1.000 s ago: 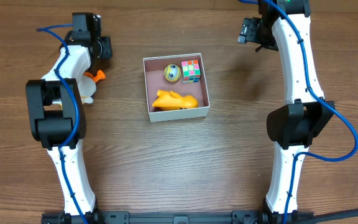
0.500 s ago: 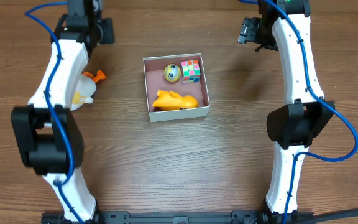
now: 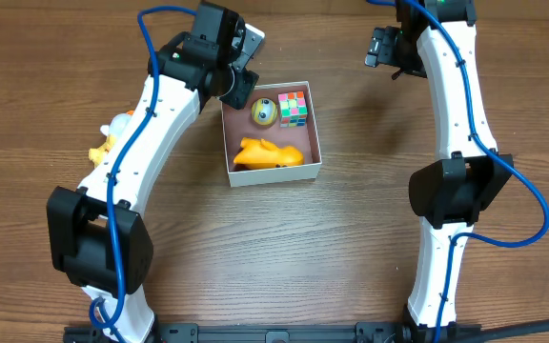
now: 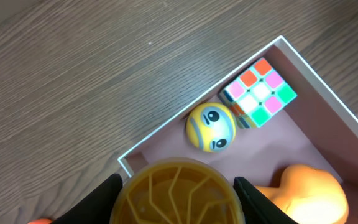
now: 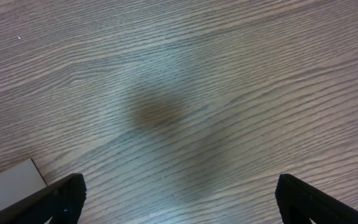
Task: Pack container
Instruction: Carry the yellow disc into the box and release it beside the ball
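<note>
The container (image 3: 316, 129) is a square white box with a pink-brown inside at the table's middle back; its wall also shows in the left wrist view (image 4: 319, 78). In it lie a yellow ball with a face (image 3: 264, 112) (image 4: 211, 127), a colour cube (image 3: 293, 109) (image 4: 260, 92) and an orange toy (image 3: 270, 152) (image 4: 309, 193). My left gripper (image 3: 239, 84) (image 4: 178, 194) is shut on a round yellow ribbed thing (image 4: 178, 186) and hovers over the box's far left corner. My right gripper (image 3: 389, 48) (image 5: 179, 199) is open and empty above bare table, right of the box.
A white duck toy with orange parts (image 3: 111, 138) lies on the table at the left, partly hidden by my left arm. A pale flat corner (image 5: 11, 180) shows at the lower left of the right wrist view.
My left arm has swung from the far left, beside the duck, to the right, over the box's far left corner. The duck still lies where it was. The right arm has not moved.
</note>
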Robot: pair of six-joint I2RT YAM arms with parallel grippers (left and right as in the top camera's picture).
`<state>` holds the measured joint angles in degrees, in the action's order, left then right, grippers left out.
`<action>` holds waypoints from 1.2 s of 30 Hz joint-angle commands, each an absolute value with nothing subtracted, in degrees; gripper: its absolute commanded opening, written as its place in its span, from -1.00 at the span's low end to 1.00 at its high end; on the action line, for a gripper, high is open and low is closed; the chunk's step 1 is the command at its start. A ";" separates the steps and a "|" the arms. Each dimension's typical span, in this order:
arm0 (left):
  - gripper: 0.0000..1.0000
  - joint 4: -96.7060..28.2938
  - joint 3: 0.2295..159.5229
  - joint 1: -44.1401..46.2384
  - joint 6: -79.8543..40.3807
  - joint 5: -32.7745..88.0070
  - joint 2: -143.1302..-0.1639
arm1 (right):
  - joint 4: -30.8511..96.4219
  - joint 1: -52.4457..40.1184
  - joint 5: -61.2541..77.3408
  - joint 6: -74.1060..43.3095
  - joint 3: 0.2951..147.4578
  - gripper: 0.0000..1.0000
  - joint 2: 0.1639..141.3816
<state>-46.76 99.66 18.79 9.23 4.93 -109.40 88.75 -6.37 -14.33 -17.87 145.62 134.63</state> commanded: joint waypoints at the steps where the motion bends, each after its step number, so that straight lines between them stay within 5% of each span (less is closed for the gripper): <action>1: -0.22 -46.33 99.79 18.94 10.70 8.19 -109.86 | 88.58 -6.46 -14.70 -18.26 147.02 1.00 133.86; 30: -0.35 -43.88 99.74 18.68 10.68 6.83 -125.25 | 88.60 -6.46 -14.70 -18.26 147.02 1.00 133.86; 36: -0.06 -43.88 99.77 18.68 10.44 5.58 -125.25 | 88.60 -6.46 -14.70 -18.26 147.02 1.00 133.86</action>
<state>-43.99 99.66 18.79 9.50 7.07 -123.83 88.71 -6.37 -14.33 -17.82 145.62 134.63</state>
